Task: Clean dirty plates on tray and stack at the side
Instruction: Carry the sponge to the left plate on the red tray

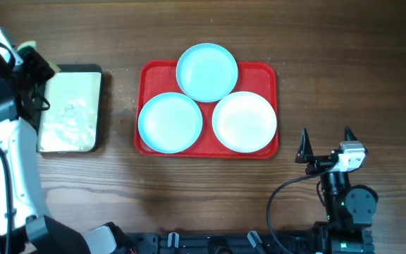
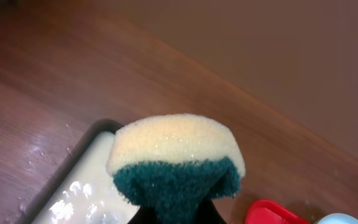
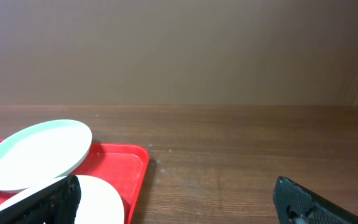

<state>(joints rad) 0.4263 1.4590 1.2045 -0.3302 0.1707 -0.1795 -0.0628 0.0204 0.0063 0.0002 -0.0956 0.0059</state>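
The plates (image 1: 170,122) lie all three on the tray (image 1: 265,72). The tray sits in the middle of the table (image 1: 344,49), with its long axis running from my left to my right. The plates are round, so they show no direction of their own, and all are face up.

The left light blue plate (image 1: 170,122) and the white plate (image 1: 244,121) lie side by side along the near rim, very close to each other. The far light blue plate (image 1: 206,73) rests tilted on both of them, and its far edge reaches over the far rim of the tray. The white plate comes up to the right rim and the left light blue plate to the left rim. The two far corners of the tray are the barest.

On my left, a narrow strip of bare wood separates the tray from the pan (image 1: 99,106), whose long axis runs away from me. To the right of the tray and beyond it the wood is wide and open. There is also a band of wood between the near rim and my right tool (image 1: 326,137).

My left tool (image 1: 37,68) hangs at the far left corner of the pan. It is closed on a sponge (image 2: 176,155), which in the wrist view has its yellow side up and its green side down. My right tool has its fingers spread wide with nothing between them. It is near the right near corner of the tray, but apart from it.
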